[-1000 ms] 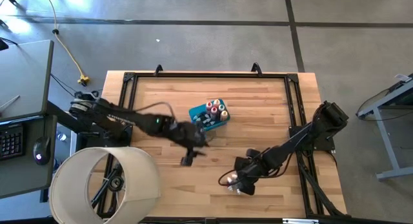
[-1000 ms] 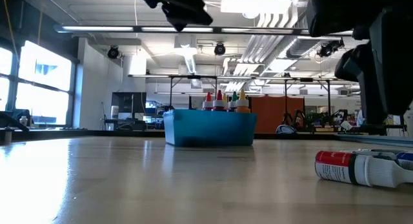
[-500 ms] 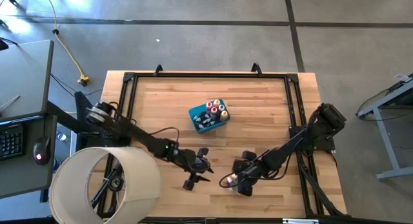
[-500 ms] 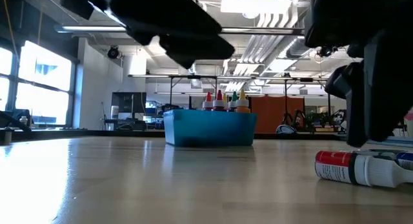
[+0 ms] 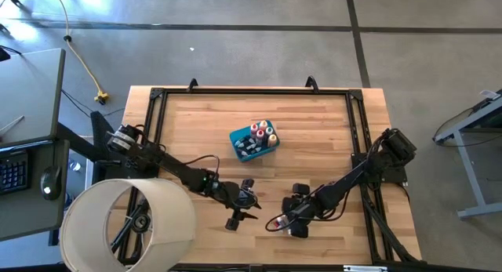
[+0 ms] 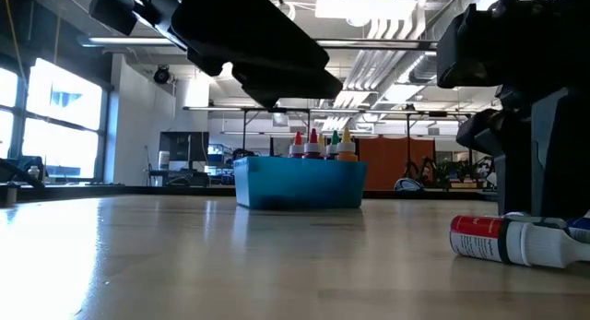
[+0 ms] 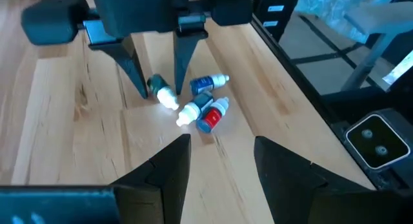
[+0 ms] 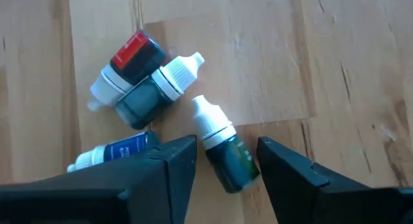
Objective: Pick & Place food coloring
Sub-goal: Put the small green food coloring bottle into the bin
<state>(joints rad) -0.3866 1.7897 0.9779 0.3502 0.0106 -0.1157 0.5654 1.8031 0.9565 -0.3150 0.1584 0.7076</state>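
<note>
Several small food coloring bottles lie on their sides in a loose cluster near the table's near edge (image 5: 281,222): a green one (image 8: 233,161), a dark teal one (image 8: 147,98), a red-labelled one (image 8: 132,55) and a blue one (image 8: 119,153). More stand upright in the blue tub (image 5: 253,141), their tips showing above its rim (image 6: 318,143). My right gripper (image 8: 226,153) is open over the cluster, one finger on each side of the green bottle, touching nothing. My left gripper (image 7: 219,153) is open, above the table just left of the cluster (image 5: 243,217), facing it.
The blue tub sits around the table's middle (image 6: 300,183). A black frame rail (image 5: 357,139) runs round the tabletop. A large pale cylinder (image 5: 129,225) stands off the near-left corner. Bare wood lies between the tub and the loose bottles.
My left gripper has swung from beside the blue tub toward the table's near edge and now hangs left of the loose bottles, staying open. My right gripper has sunk a little over the cluster. The bottles have kept their places.
</note>
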